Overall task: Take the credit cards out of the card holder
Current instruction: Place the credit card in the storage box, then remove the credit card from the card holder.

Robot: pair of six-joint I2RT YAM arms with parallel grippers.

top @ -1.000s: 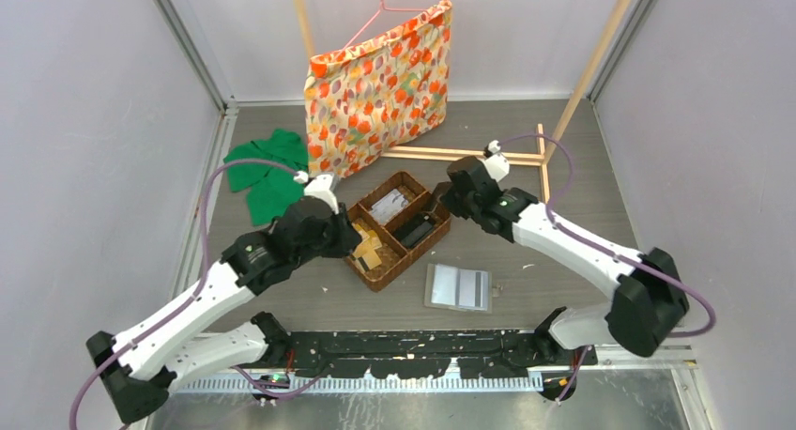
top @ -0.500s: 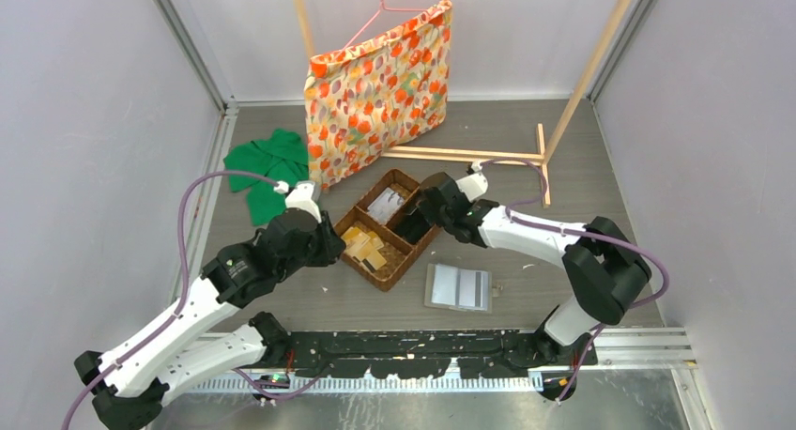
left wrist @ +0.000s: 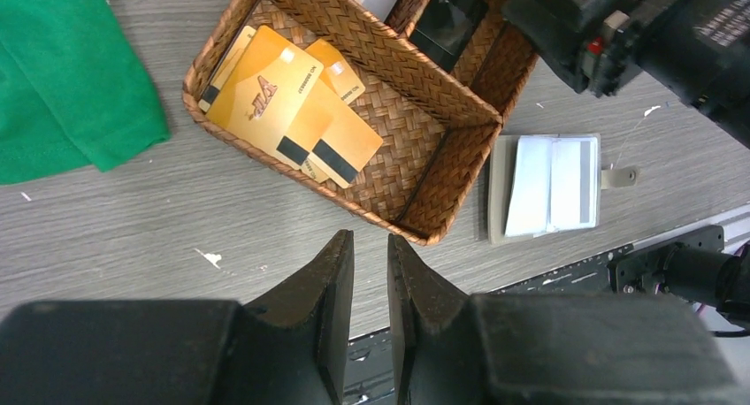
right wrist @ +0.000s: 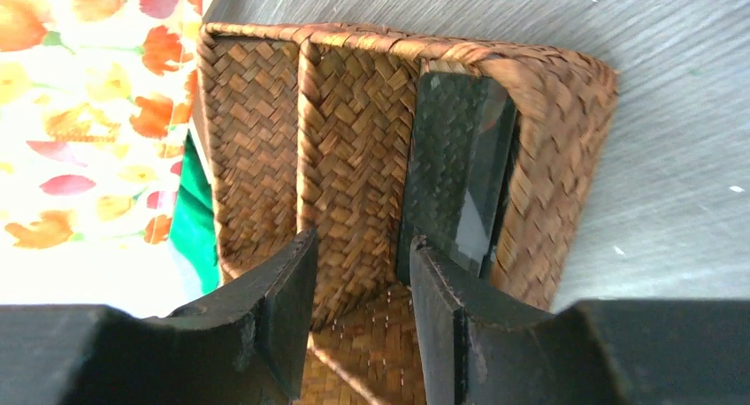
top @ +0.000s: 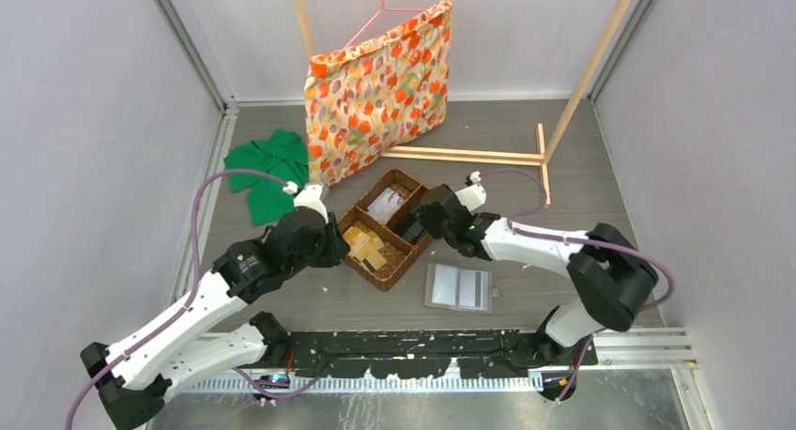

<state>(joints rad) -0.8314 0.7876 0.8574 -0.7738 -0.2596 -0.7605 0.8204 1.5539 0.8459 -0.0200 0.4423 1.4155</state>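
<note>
The card holder (top: 432,287) lies open and flat on the table, just right of a wicker basket (top: 374,278). Pale credit cards (left wrist: 548,186) sit in the card holder (left wrist: 497,191). My left gripper (left wrist: 370,246) hovers over bare table left of the basket, its jaws a narrow gap apart and empty; in the top view the left gripper (top: 338,250) is beside the basket's left edge. My right gripper (right wrist: 363,246) stands open over the basket's right compartment. A dark card (right wrist: 460,175) leans there against the basket wall (right wrist: 566,140), just beyond the right finger.
Gold cards (left wrist: 283,104) lie in the basket's near-left compartment and white cards (top: 387,205) in the far one. A green cloth (top: 267,172) lies at the left. A floral bag (top: 380,83) hangs on a wooden frame (top: 469,155) at the back.
The right arm has swung down and left into the basket's right compartment, and its jaws have gone from shut to open. The left arm has shifted only slightly.
</note>
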